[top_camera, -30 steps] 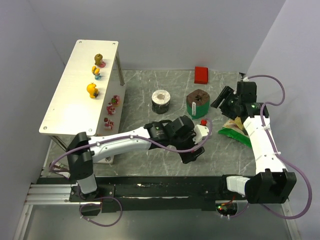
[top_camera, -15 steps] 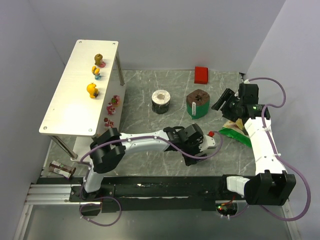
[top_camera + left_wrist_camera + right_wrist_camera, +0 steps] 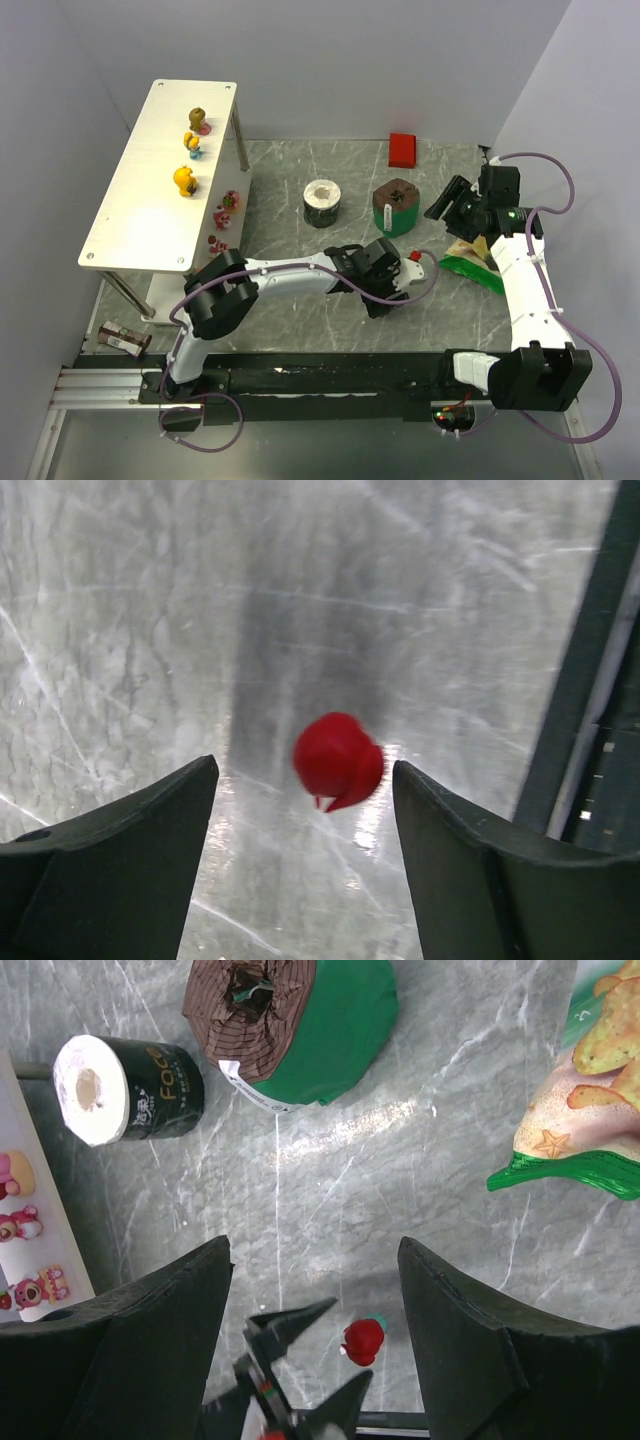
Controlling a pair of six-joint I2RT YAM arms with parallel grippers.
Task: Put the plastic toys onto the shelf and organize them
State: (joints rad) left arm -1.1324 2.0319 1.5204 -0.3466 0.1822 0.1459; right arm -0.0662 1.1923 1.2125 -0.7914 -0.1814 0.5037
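Around the red toy [image 3: 338, 760], the left claw [image 3: 305, 780] has narrowed.

light: bright, overhead | glare: tabletop [image 3: 330, 1130] (wrist cams) | blur: L wrist soft

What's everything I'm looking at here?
Shelf: one, white-silver, left.
Top-tier toys: three, yellow-brown, on shelf top.
Lower-tier toys: at least three, pink-red, lower shelf.
Red toy: one, on table, centre-right.
Paper roll: one, white in dark wrap, table centre.
Wrapped pack: one, green-brown, beside roll.
Block: one, red, far edge.
Chip bag: one, green, right.
Small packet: one, dark, on table, near-left.
Left gripper: one, black, open around red toy.
Right gripper: one, black, open, empty.
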